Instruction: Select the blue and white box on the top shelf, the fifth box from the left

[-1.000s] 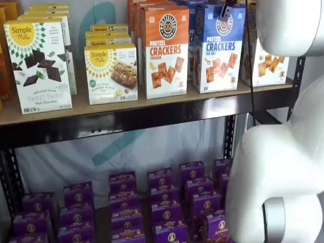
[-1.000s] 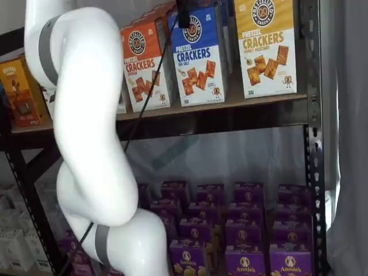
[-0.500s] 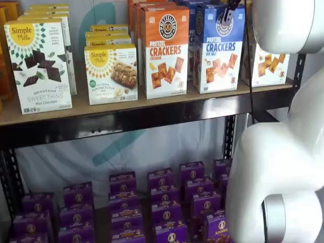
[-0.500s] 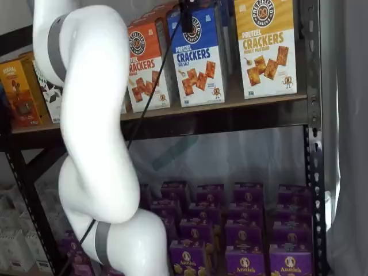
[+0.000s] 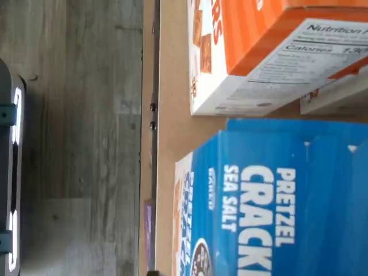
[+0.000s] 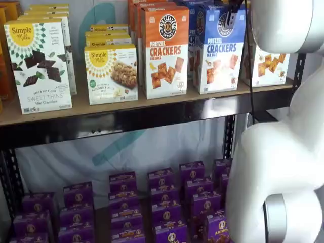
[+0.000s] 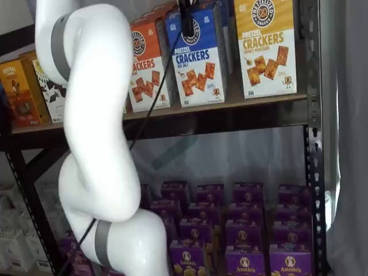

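The blue and white box [image 6: 218, 55] stands on the top shelf [image 6: 126, 109], to the right of the orange Cheddar box [image 6: 164, 50]. In both shelf views it leans a little forward at its top [image 7: 198, 63]. My gripper [image 6: 232, 15] hangs at the box's top edge, with a black finger over the upper front face [image 7: 186, 17], closed on the box. The wrist view shows the blue box [image 5: 276, 207] close up, with the Cheddar box [image 5: 259, 52] and the shelf board [image 5: 172, 86].
A yellow-topped cracker box [image 7: 267, 46] stands right of the blue box. Simple Mills boxes [image 6: 38, 66] fill the shelf's left. Purple boxes [image 6: 162, 202] crowd the lower shelf. My white arm [image 7: 92, 115] and a black upright [image 7: 313, 115] stand in front.
The blue and white box has tipped forward at its top and come slightly toward the cameras with the gripper. The arm has shifted a little to the right in a shelf view.
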Tool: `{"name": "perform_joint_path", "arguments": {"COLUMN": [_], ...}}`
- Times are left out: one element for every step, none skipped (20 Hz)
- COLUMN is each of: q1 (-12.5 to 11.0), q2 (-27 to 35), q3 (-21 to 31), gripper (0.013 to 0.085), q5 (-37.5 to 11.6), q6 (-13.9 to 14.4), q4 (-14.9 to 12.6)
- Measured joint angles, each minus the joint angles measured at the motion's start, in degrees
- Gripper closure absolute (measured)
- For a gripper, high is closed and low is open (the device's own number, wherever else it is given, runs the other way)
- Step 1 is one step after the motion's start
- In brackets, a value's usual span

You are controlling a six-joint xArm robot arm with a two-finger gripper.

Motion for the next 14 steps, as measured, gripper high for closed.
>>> {"name": "perform_joint_path", "arguments": {"q1": [0.1, 0.1, 0.0, 0.0, 0.0, 0.0, 0.1, 0.1, 0.2, 0.2, 0.2, 0.2, 0.2, 0.1], "q2": [-0.2, -0.3, -0.4, -0.5, -0.5, -0.6, -0.6, -0.7, -0.8, -0.9, -1.0, -1.0, -1.2, -1.3], "q3": [0.3, 0.6, 0.8, 0.9, 1.0, 1.2, 1.2, 1.3, 1.5, 1.6, 1.8, 1.9, 2.1, 2.4], "gripper": [0.0130, 0.0130, 0.0130, 0.0130, 0.0130, 0.0170, 0.0210, 0.0210, 0.0250, 0.0250, 0.0290, 0.0330, 0.0330, 0.0330], "q5": [-0.2, -0.3, -0.4, -0.4, -0.4, -0.5, -0.5, -0.5, -0.6, -0.6, -0.7, -0.8, -0.9, -1.1], "q6": [0.0, 0.1, 0.1, 0.1, 0.2, 0.2, 0.2, 0.2, 0.2, 0.2, 0.2, 0.2, 0.2, 0.2], "q4": [0.0, 0.2, 0.3, 0.4, 0.5, 0.5, 0.5, 0.5, 0.4, 0.4, 0.3, 0.3, 0.3, 0.4]}}
